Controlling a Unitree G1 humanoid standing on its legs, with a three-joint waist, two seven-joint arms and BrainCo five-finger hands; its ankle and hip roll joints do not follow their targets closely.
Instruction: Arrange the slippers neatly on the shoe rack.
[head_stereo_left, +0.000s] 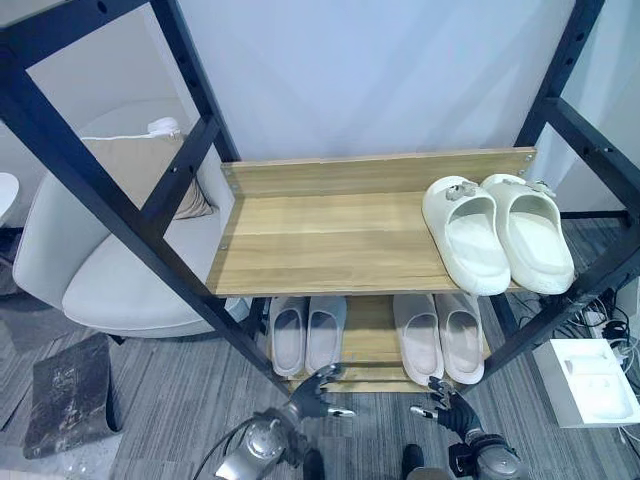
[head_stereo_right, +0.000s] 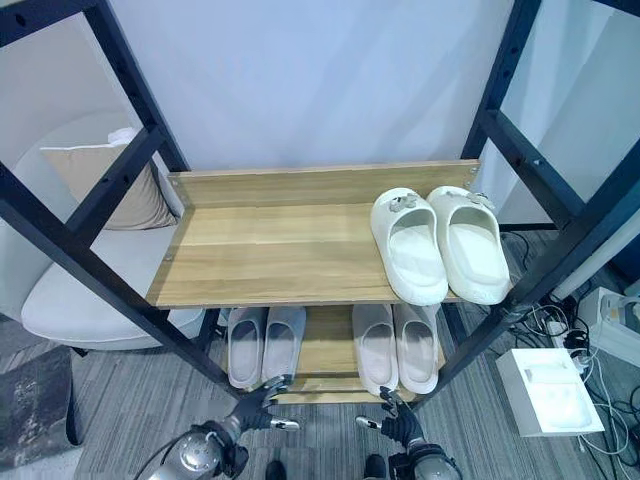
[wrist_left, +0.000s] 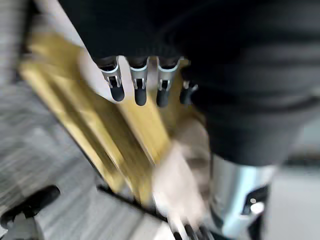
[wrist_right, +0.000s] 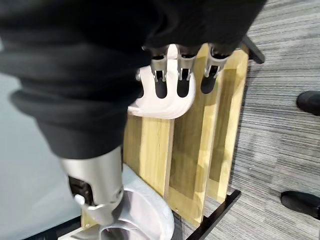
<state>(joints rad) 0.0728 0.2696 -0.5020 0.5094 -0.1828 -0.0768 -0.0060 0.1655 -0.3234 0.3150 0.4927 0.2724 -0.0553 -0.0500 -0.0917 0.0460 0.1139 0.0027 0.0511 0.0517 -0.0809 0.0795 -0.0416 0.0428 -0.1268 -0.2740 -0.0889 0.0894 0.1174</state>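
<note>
On the upper shelf (head_stereo_left: 330, 240) of the shoe rack (head_stereo_left: 120, 190), a white pair of slippers (head_stereo_left: 495, 232) sits side by side at the right end. Two paler pairs, the left pair (head_stereo_left: 306, 335) and the right pair (head_stereo_left: 440, 335), lie on the lower shelf (head_stereo_left: 370, 330). In front of the rack, the left hand (head_stereo_left: 318, 392) and right hand (head_stereo_left: 445, 405) hang low with fingers spread, holding nothing. The right wrist view shows a slipper heel (wrist_right: 162, 102) just past the fingers (wrist_right: 182, 75); the left wrist view is too blurred to tell more. A cushioned chair (head_stereo_left: 110, 270) stands left of the rack.
</note>
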